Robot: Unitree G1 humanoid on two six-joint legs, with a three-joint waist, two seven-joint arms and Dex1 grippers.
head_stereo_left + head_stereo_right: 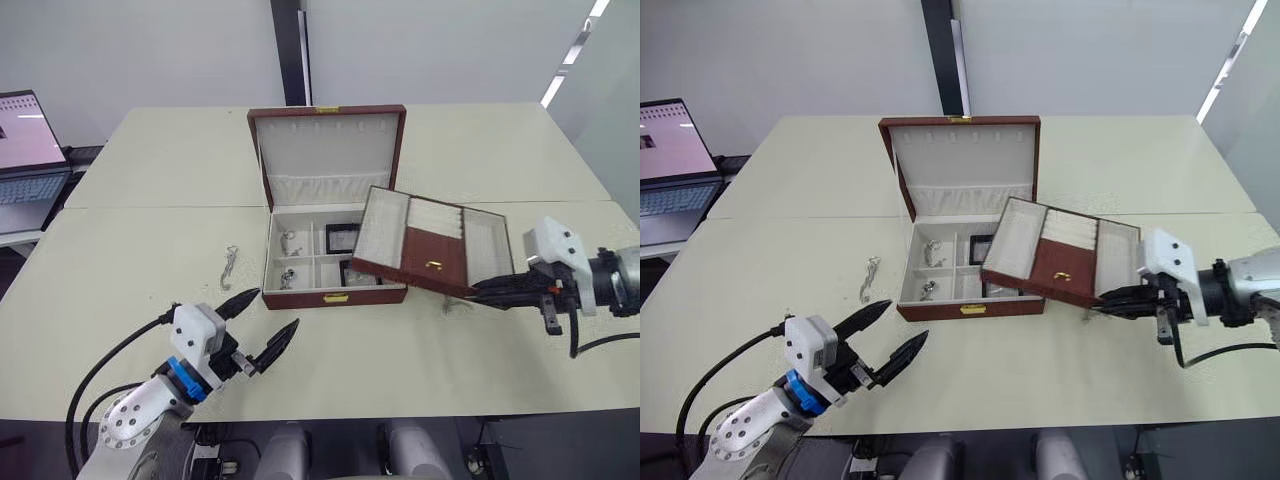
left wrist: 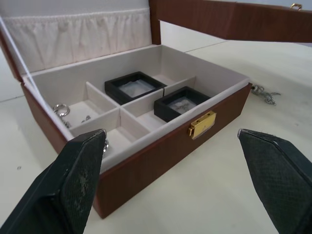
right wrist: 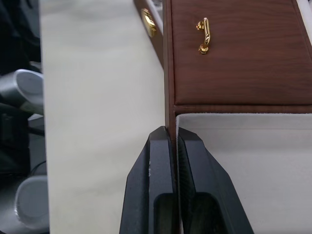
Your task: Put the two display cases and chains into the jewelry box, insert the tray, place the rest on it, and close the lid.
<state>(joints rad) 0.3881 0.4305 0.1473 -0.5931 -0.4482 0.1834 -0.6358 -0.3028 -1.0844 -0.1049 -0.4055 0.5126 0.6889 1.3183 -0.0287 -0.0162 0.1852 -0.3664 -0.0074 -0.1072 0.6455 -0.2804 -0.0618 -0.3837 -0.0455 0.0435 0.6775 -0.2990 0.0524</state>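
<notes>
Nearest the tabletop's front edge, toward its left corner, the left hand hovers released, its two black fingers spread wide and holding nothing, aimed at the jewelry box; it is still drawing back toward that edge, ready to fetch what remains. That box stands in the middle of the tabletop with its lid upright on the far side, which leaves the cream compartments open from above. Both display cases already lie inside, one in a far compartment and one in the near compartment beside the gold clasp. Small silver chains rest in the two left compartments. The right hand reaches in from the right edge, clenched on the rim of the tray; in the wrist view its fingers pinch the thin wall between them. The tray is held tilted, its left end over the box's right side and its right end lifted clear of the tabletop, probably so it can be swung level and lowered onto the box. One loose chain lies on the tabletop just left of the box, and another small silver piece lies right of the box, beneath the tray's raised end. I judge the box-filling nearly done and the tray insertion under way; the loose chain by the box may belong on the tray afterwards, though that is uncertain.
</notes>
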